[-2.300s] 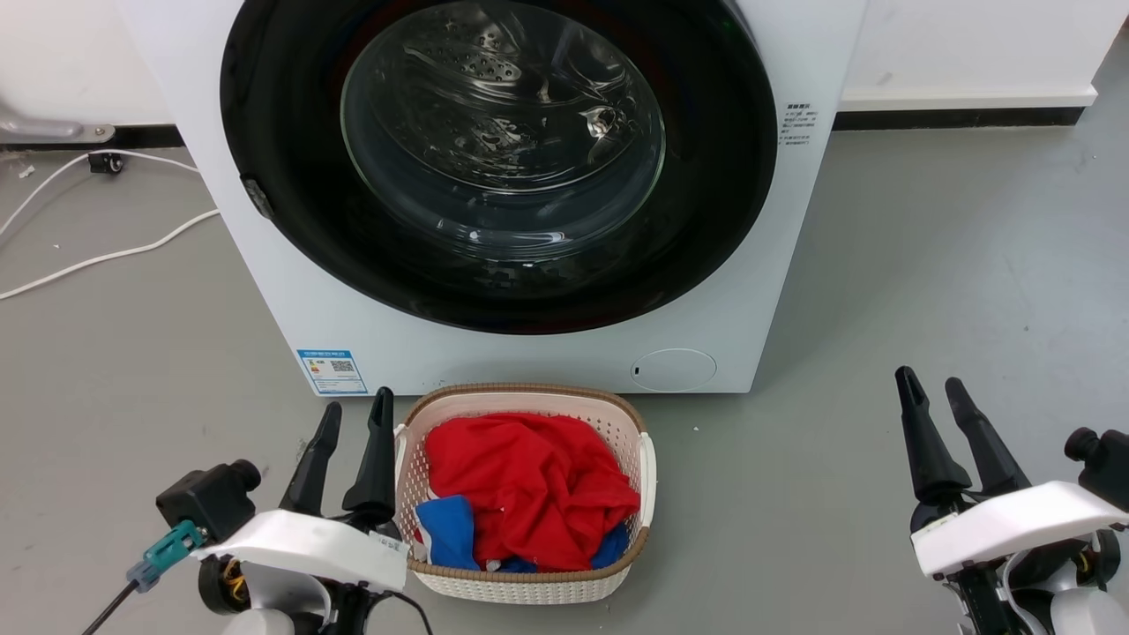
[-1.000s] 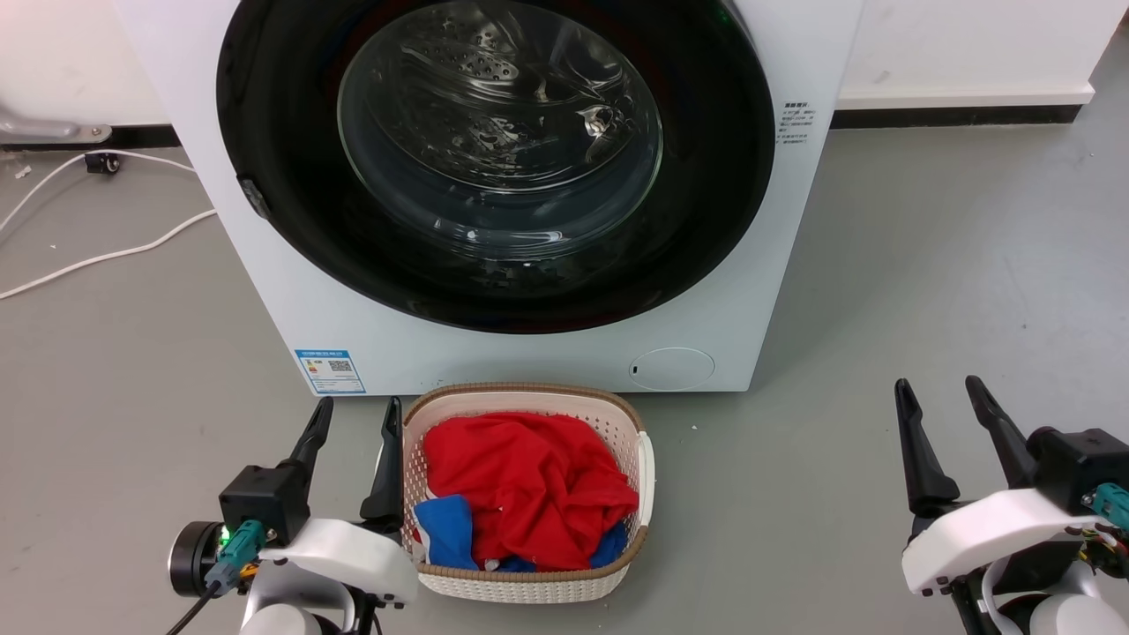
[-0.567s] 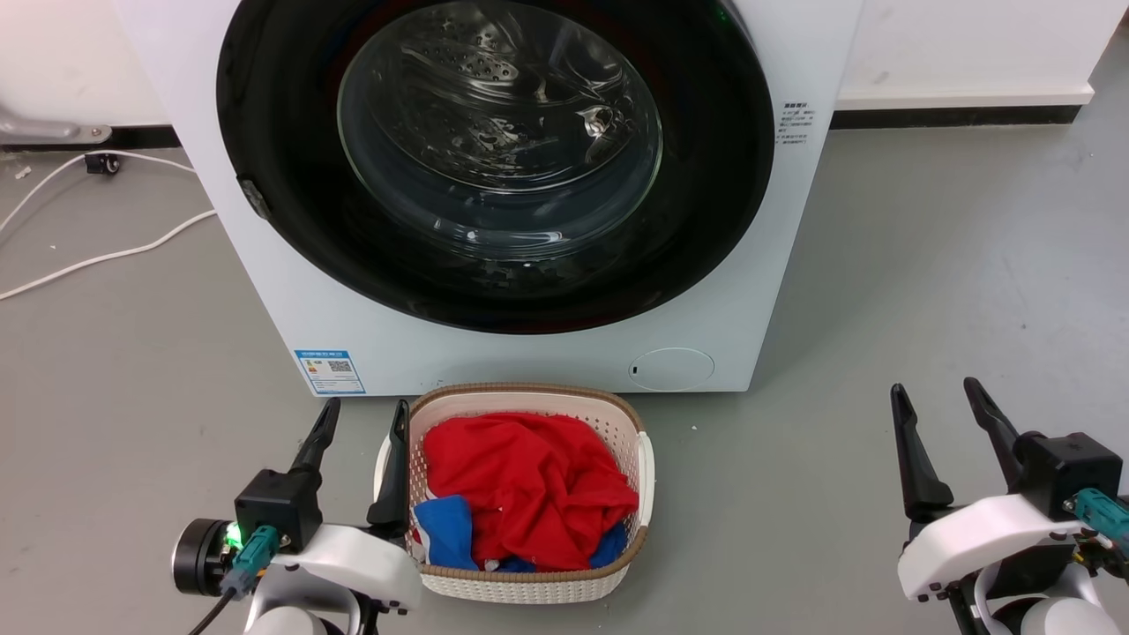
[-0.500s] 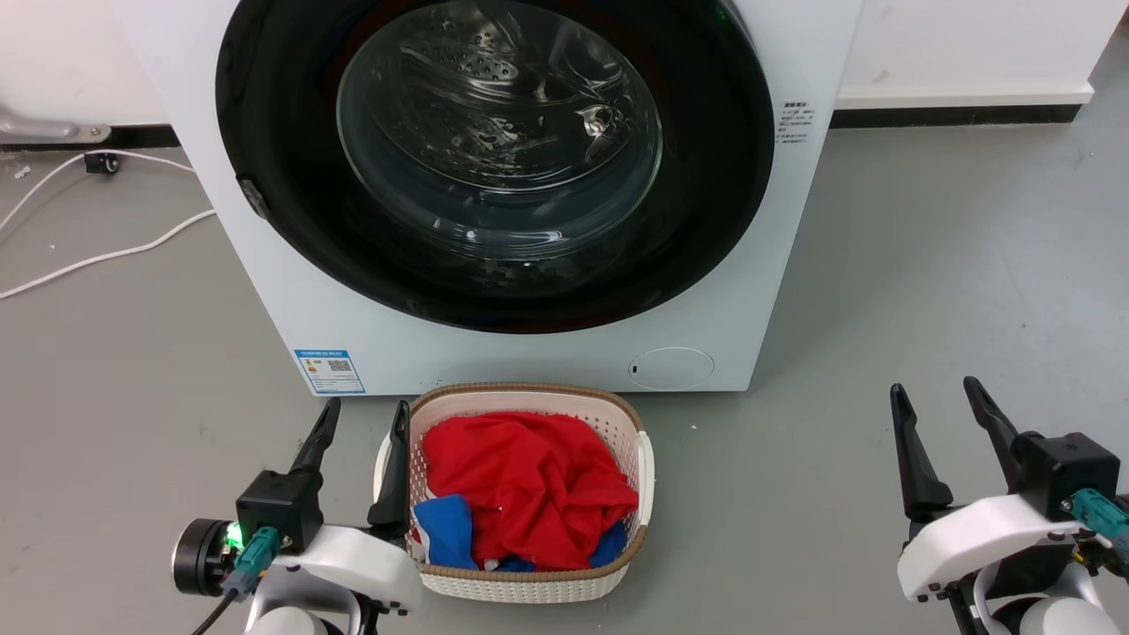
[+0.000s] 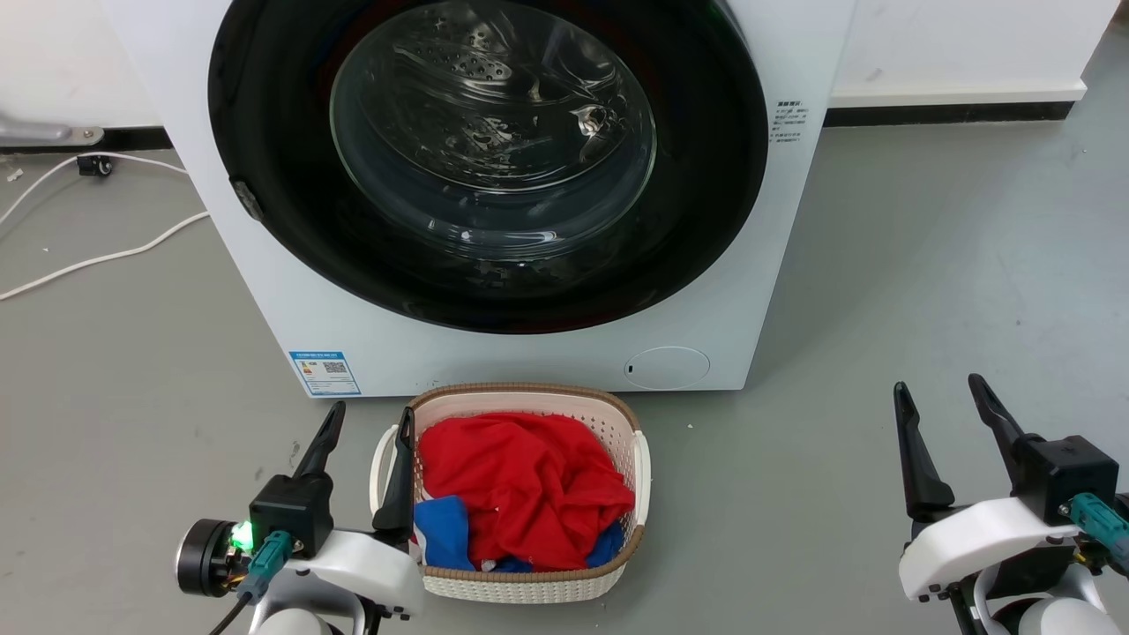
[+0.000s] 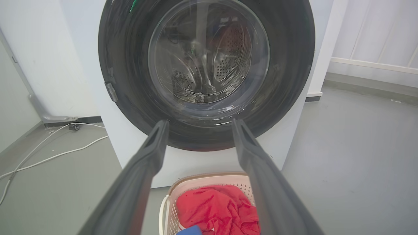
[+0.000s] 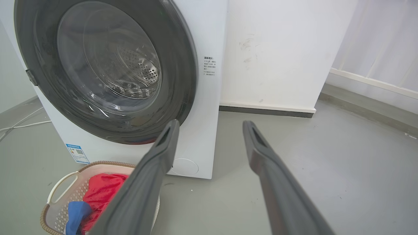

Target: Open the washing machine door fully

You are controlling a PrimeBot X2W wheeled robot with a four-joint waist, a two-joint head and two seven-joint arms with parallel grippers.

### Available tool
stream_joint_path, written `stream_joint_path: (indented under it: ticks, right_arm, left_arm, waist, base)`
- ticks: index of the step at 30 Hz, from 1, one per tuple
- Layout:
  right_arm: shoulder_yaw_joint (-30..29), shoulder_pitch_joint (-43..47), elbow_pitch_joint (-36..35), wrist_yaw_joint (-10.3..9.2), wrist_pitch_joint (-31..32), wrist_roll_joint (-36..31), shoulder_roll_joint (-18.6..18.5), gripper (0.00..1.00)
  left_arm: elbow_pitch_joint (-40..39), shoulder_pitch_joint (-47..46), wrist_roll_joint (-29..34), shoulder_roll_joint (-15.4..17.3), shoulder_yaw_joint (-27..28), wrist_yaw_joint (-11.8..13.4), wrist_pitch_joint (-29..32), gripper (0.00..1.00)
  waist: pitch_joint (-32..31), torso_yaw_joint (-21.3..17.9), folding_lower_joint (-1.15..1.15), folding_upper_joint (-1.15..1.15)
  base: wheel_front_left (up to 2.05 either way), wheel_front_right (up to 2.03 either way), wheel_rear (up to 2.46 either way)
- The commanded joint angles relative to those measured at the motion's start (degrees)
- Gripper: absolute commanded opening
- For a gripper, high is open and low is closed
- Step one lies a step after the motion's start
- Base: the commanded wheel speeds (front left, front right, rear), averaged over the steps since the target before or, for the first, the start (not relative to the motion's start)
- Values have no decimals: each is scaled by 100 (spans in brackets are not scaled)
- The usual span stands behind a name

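While the washing machine door sits closed against the white machine ahead, you have the left gripper low, just beside the laundry basket, and the right gripper well apart over grey floor, both with fingers spread, holding nothing.

Holds the left gripper low at the lower left, two dark fingers parted, pointing up, gripping nothing. Holds the right gripper at the lower right, fingers spread and empty. Carries a white wrist shell behind each, plus a black camera block and teal plug, with a green light on the left wrist.
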Motion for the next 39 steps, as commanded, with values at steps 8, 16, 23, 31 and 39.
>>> stream_joint_path:
  ticks: [8,16,23,31,39]
  right_arm:
    - [13,-88,89,1,-47,61,18,100]
    - [1,-145,166,1,-79,79,18,100]
    - [8,-136,235,1,-71,190,18,100]
    - [-281,-208,396,1,-111,987,12,0]
    - [-1000,-777,1163,1,-360,2373,13,0]
  left_arm:
    - [102,-96,-102,-47,84,-38,-24,100]
    - [132,-95,-88,-67,98,-24,-24,100]
    - [153,-101,-85,-69,130,-8,-24,100]
    - [105,-127,-71,-83,170,-1,-24,100]
    - [-10,-228,-42,-105,178,1,-23,100]
  waist:
    - [19,-3,0,0]
    - [26,-1,0,0]
    - [30,-3,0,0]
    - [77,3,0,0]
    - [293,10,0,0]
  base:
    - [0,0,0]
    - [0,0,0]
    - [0,0,0]
    - [0,0,0]
    - [0,0,0]
